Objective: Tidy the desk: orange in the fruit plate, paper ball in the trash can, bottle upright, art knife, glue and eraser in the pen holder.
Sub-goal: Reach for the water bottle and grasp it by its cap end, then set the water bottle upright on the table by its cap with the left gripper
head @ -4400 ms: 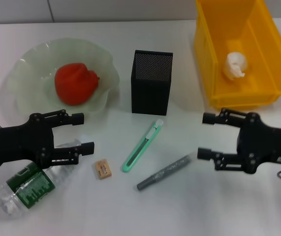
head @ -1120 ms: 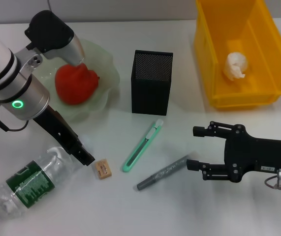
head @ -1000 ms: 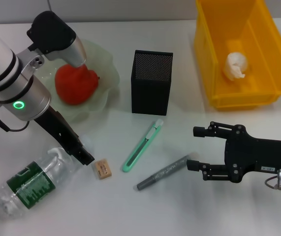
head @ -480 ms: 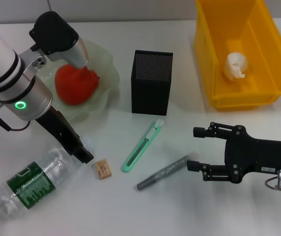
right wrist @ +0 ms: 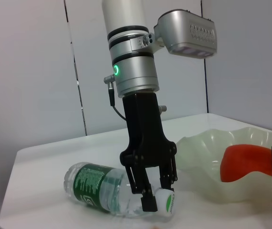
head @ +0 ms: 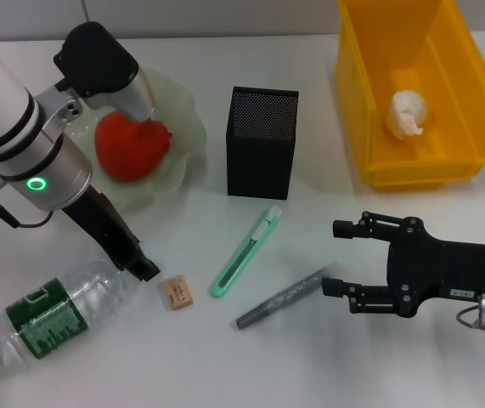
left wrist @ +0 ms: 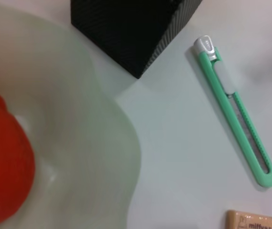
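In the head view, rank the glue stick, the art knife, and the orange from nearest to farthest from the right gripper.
Measured from the right gripper:
1. Glue stick, beside its lower finger, toward the left.
2. Art knife, farther left, mid-table.
3. Orange, in the fruit plate, far left.

White desk (head: pixel 225 357); grey panelled wall (right wrist: pixel 40 71) behind.

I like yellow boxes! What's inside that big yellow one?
A crumpled white paper ball sits on the floor of the yellow bin. Nothing else shows in there, though the front wall hides a strip of floor behind it.
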Robot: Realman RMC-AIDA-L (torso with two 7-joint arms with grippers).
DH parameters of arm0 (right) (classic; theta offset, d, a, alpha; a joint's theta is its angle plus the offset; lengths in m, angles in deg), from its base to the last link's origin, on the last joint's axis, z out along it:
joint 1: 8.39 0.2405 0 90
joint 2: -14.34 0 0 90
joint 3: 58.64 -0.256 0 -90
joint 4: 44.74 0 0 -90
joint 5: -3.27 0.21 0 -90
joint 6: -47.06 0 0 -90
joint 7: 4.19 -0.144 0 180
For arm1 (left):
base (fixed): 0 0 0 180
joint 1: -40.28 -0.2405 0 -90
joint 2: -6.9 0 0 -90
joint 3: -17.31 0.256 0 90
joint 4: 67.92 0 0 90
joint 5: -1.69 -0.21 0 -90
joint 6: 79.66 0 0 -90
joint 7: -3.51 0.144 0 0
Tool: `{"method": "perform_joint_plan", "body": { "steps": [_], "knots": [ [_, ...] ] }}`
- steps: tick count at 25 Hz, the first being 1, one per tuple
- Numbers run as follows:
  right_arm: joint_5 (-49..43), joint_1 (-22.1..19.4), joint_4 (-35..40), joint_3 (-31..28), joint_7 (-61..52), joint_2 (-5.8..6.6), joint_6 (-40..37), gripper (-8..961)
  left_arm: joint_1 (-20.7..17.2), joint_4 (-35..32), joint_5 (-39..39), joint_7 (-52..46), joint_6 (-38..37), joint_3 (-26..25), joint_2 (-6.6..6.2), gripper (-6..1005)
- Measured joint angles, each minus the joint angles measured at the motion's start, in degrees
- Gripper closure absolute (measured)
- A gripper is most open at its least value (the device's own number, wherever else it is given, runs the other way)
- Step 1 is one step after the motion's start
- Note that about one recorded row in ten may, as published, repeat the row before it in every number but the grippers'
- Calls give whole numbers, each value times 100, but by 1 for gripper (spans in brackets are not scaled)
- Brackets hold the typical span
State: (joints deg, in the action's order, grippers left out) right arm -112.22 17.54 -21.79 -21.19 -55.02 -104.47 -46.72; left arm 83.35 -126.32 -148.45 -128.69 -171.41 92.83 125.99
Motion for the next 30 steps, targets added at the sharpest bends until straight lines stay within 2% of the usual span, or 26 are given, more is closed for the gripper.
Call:
{"method": "perform_joint_plan", "body": {
  "steps": [5,9,10,15,17,19,22,24,25,30],
  "knots": [
    [0,0,8,0,-4,-2,-21,159,-61,-107,137,102,-22,16,-5,550],
    [0,0,13,0,-5,-2,-49,159,-319,-504,677,550,-163,-88,-51,551],
    [0,0,12,0,-5,-2,-50,159,-556,-858,987,972,-277,-369,-59,552],
    [-1,0,2,0,-6,-2,-59,158,-738,-1070,1259,1408,-433,-659,-61,552],
    [-1,4,-2,0,-6,-2,-65,158,-999,-1228,1720,2178,-652,-1127,-69,553],
    [0,16,-2,0,-6,-2,-68,158,-999,-1228,1720,2178,-652,-1127,-69,553],
    [0,29,-5,12,-6,-2,-70,158,-1136,-1250,2102,2700,-883,-1678,-81,554],
    [0,33,-10,20,-6,-2,-71,158,-1149,-1250,2166,2772,-931,-1750,-83,554],
    [0,36,-11,21,-6,-2,-71,158,-1187,-1249,2345,2996,-1114,-2043,-88,554],
    [0,36,-12,18,-6,-2,-71,158,-1226,-1188,2473,3106,-1238,-2387,-88,555]
  ]
}}
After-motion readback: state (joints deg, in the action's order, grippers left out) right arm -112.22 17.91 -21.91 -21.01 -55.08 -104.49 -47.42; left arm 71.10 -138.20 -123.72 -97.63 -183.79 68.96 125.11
